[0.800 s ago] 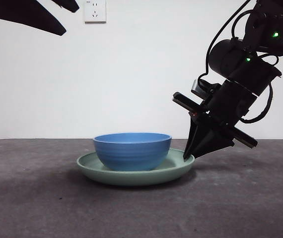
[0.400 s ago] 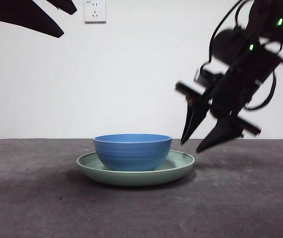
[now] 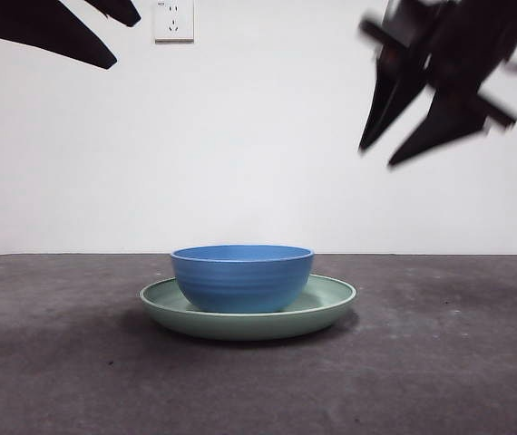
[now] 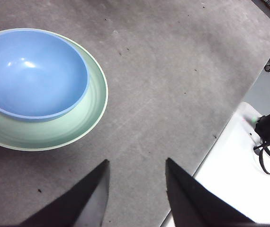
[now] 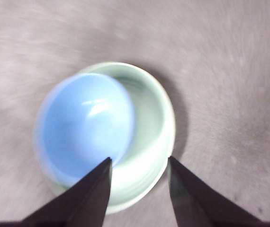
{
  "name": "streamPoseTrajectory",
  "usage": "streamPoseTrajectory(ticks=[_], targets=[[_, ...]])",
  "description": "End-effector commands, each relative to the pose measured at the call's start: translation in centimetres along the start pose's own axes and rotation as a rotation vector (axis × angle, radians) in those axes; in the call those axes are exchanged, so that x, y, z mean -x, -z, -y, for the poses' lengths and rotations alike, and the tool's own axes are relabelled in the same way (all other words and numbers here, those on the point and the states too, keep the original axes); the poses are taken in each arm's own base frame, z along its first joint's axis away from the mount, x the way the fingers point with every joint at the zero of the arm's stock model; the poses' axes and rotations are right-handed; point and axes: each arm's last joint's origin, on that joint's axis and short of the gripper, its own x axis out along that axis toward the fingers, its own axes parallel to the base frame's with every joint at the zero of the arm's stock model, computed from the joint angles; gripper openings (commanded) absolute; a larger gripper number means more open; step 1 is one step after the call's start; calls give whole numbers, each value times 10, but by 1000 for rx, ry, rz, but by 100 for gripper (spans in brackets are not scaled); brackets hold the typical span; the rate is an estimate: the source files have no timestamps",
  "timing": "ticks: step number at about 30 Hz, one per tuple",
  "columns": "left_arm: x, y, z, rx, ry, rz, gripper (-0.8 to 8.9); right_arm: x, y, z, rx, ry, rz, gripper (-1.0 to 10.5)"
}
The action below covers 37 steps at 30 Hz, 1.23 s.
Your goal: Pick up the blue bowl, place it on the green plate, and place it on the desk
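So the blue bowl [image 3: 241, 276] is sitting inside the green plate [image 3: 331, 297], a bit off-centre toward one side of the rim, and the plate is resting flat on the bench [image 3: 440, 362], so to me the stacking looks done and the whole set is already down where it belongs. The right gripper [image 3: 395, 149] is hanging high above and off to the side of the plate, fingers spread apart and holding nothing, which I'd guess is just it clearing out of the way. Compared with a second ago it's a big change: back then it was down at the plate's rim with the fingers closed together, then half a second ago it was lifting with them opening, and now it's way up and blurry from motion. The left gripper [image 4: 137, 196] is waiting well away from the plate, fingers apart too, empty.
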Motion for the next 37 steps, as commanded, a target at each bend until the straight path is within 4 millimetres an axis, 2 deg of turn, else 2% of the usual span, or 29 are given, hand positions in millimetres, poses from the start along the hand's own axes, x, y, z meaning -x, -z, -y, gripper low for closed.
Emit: streamPoseTrajectory(ticks=[1, 5, 9, 19, 24, 37], targets=[[-1, -2, 0, -24, 6, 3, 190, 25, 1, -16, 106, -36, 22, 187], [-1, -2, 0, -24, 6, 3, 190, 54, 16, -31, 163, -69, 8, 187], [-1, -2, 0, -24, 6, 2, 190, 72, 33, -43, 197, -101, -3, 187], [-1, -1, 0, -22, 5, -1, 190, 71, 85, -49, 270, -182, -57, 187], [-1, -1, 0, -22, 5, -1, 190, 67, 92, -49, 278, -190, -79, 187], [-1, -1, 0, -22, 5, -1, 186, 67, 92, -49, 278, -191, -79, 187]])
